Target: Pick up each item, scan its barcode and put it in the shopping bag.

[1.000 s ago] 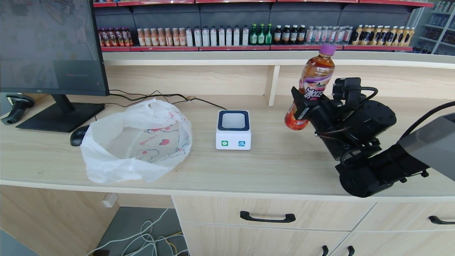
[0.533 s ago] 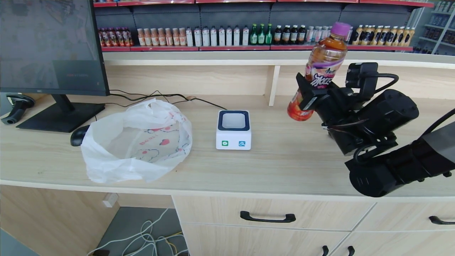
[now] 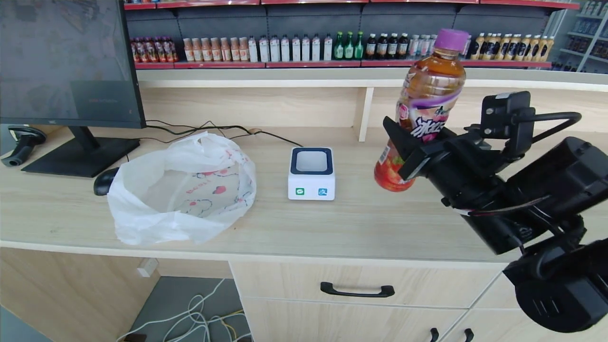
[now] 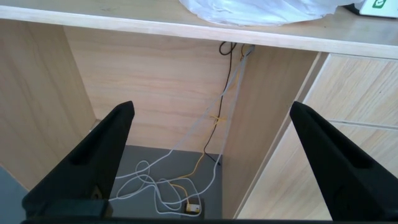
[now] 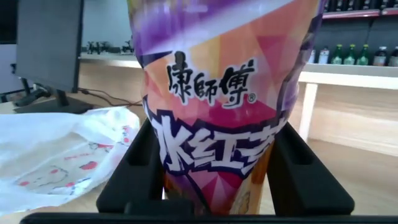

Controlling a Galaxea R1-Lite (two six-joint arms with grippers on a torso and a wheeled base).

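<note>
Bottle (image 3: 424, 111) near-upright, cap up, slightly tilted

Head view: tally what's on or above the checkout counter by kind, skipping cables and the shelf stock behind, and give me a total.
tea bottle, held in the right end effector: 1
shopping bag: 1
countertop scanner box: 1
monitor: 1
computer mouse: 1
handheld scanner: 1
Total: 6
</note>
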